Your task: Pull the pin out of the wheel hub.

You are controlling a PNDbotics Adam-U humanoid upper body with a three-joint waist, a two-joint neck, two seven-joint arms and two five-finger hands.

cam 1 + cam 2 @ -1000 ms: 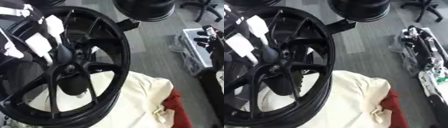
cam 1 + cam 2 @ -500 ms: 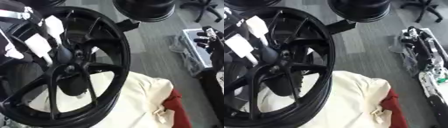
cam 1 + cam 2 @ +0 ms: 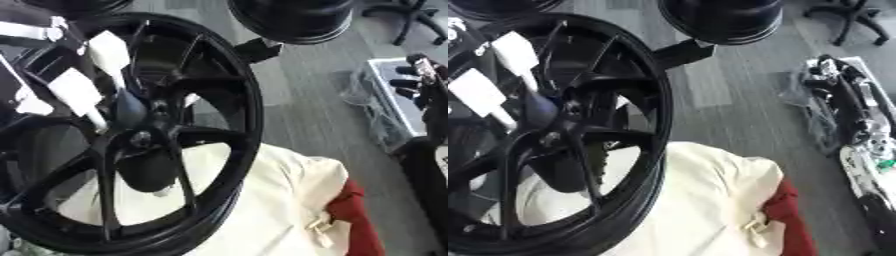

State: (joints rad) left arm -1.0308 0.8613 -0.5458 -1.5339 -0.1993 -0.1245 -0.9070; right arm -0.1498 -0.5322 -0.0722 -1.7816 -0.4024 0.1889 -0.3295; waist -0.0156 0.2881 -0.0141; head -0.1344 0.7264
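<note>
The left hand (image 3: 74, 82), black with white finger pads, reaches in from the far left, its fingers curled at the centre of the large glossy black spoked wheel (image 3: 131, 145). They close on a dark rounded piece (image 3: 131, 107) that sits just above the hub (image 3: 140, 140), probably the pin, though I cannot be sure what it is. The wheel stands tilted on its rim, its near edge over a cream cloth (image 3: 262, 200) with a red cloth (image 3: 354, 220) at the right.

The right hand (image 3: 418, 82) shows at the right edge, dark fingers nearly straight and holding nothing.

Judging from this, the risk is a skewed pull: the pin could bind, or the fingers slip off its smooth head, and the propped wheel could roll or tip.

On the floor at the right lies a shallow pale tray (image 3: 859, 100) in clear plastic, beneath the right hand.
</note>
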